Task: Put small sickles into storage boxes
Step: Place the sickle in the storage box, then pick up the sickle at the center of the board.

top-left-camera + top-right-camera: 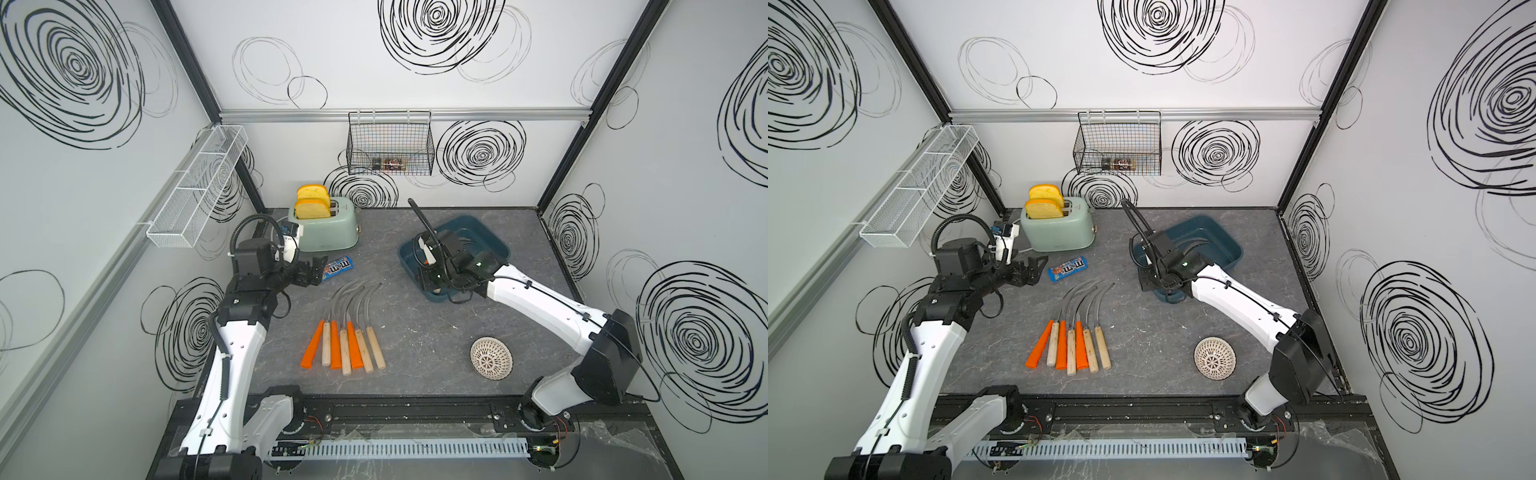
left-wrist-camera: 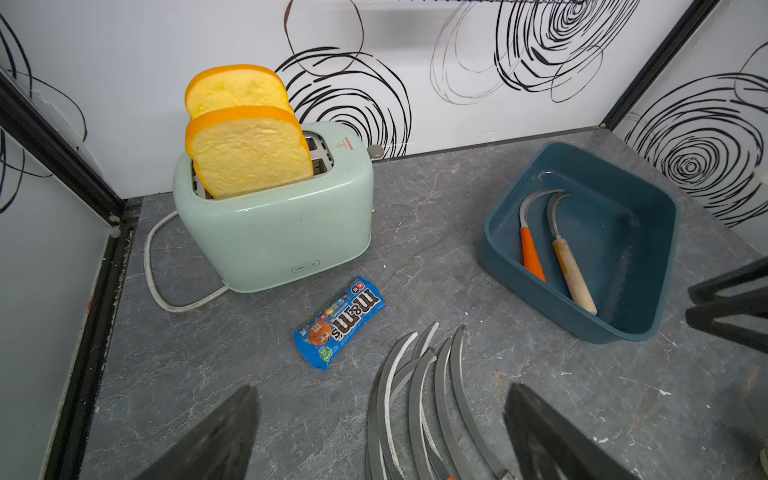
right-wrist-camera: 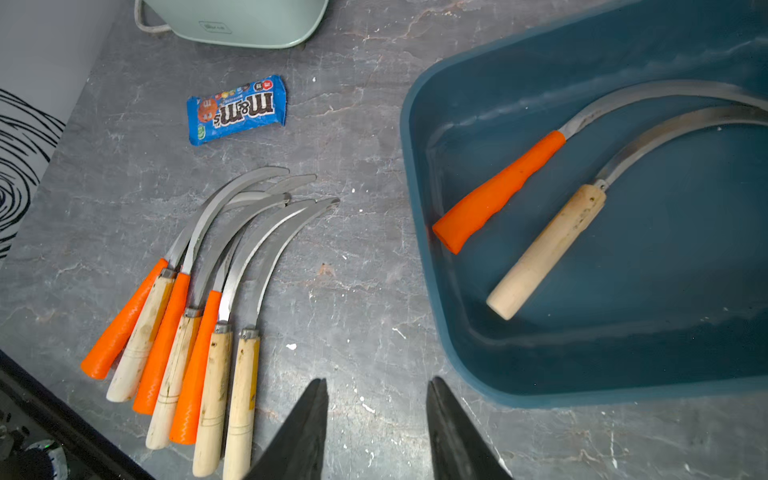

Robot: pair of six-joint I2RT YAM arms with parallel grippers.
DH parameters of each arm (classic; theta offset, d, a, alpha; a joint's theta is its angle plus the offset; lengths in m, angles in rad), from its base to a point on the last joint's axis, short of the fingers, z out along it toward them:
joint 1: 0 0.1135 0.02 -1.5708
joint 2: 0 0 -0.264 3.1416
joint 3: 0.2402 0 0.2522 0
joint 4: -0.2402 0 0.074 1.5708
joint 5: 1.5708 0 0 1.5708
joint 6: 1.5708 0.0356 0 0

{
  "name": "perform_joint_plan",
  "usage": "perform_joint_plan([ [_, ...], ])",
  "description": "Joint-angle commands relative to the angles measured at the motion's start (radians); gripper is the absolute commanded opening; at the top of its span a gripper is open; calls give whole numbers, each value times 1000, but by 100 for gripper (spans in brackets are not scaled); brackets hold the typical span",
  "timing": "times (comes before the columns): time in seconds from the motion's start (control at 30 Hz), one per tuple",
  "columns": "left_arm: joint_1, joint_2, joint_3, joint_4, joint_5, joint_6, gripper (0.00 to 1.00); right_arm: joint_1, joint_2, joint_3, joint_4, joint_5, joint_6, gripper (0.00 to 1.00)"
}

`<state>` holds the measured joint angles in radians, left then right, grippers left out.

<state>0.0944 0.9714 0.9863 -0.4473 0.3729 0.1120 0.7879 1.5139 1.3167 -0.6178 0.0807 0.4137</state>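
Several small sickles [image 1: 345, 332] [image 1: 1075, 336] [image 3: 199, 291] lie fanned side by side on the grey table, with orange and pale wooden handles toward the front. Their grey blades [image 2: 419, 395] curve toward the back. The dark teal storage box [image 1: 486, 237] [image 1: 1221, 245] [image 2: 665, 232] [image 3: 623, 311] holds two sickles, one orange-handled [image 2: 532, 257] [image 3: 498, 191] and one wooden-handled [image 2: 571, 270] [image 3: 548, 249]. My right gripper [image 3: 377, 380] [image 1: 428, 282] hangs open and empty over bare table at the box's near-left corner. My left gripper [image 1: 318, 270] [image 1: 1034, 270] [image 2: 381, 388] stands wide open and empty above the blade tips.
A mint toaster [image 1: 324, 228] with two bread slices stands at the back left, and a blue M&M's packet [image 1: 338, 268] lies in front of it. A white openwork bowl [image 1: 491, 357] rests at the front right. A black wire basket [image 1: 390, 145] and a white mesh shelf [image 1: 195, 187] hang on the walls.
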Motion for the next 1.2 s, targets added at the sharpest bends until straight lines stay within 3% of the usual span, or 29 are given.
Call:
perform_joint_plan([
  [0.0, 4, -27, 6, 24, -17, -12, 96, 39, -54, -21, -51, 60, 14, 43],
  [0.27, 7, -67, 10, 1, -49, -20, 96, 125, -74, -158, 35, 22, 23, 43],
  [0.83, 21, -25, -3, 4, -140, -90, 96, 291, 99, -120, 50, -2, 45, 42],
  [1.17, 114, 6, -20, 47, -72, -72, 96, 339, 201, -32, 47, -25, 86, 42],
])
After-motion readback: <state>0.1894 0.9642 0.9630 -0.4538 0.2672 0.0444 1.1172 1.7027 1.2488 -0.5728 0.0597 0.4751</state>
